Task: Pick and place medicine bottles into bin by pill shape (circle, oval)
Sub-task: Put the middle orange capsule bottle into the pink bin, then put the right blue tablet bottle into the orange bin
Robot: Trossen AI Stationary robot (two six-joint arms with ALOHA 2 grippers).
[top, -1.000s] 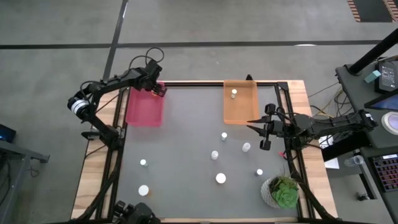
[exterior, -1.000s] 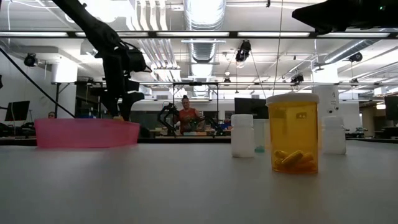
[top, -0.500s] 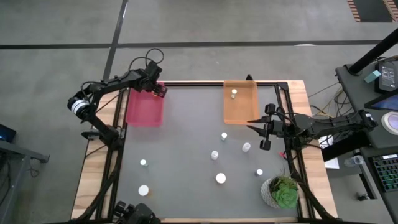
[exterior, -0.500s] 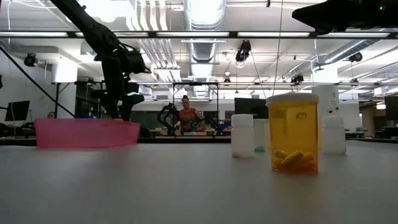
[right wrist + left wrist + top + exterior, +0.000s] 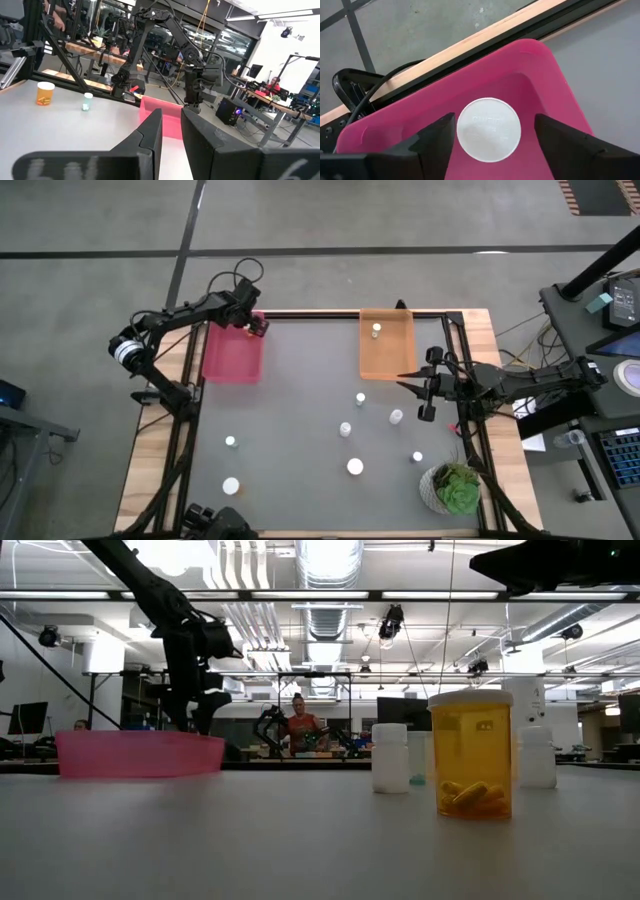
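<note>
My left gripper (image 5: pixel 258 326) hangs open over the far right corner of the pink bin (image 5: pixel 233 352), pointing steeply down. A white round-capped medicine bottle (image 5: pixel 489 130) stands cap-up between its fingers, inside the pink bin (image 5: pixel 540 65). One finger (image 5: pixel 437 137) is right at the cap's edge and the other (image 5: pixel 555 137) stands clear of it. Whether the bottle rests on the bin floor is hidden. My right gripper (image 5: pixel 425 387) waits shut at the table's right edge. Several white bottles (image 5: pixel 354 467) stand on the grey table. My left gripper has one finger right at the edge of the bottle's white cap (image 5: pixel 462 131); I cannot tell whether it touches. The other finger is apart from the cap. The fingers come from above, slanting down.
An orange bin (image 5: pixel 400 365) at the far middle holds one white bottle (image 5: pixel 376 330). A green plant in a white pot (image 5: pixel 455 488) stands at the near right corner. An amber bottle (image 5: pixel 472 755) stands close to the low camera. A black frame rims the table.
</note>
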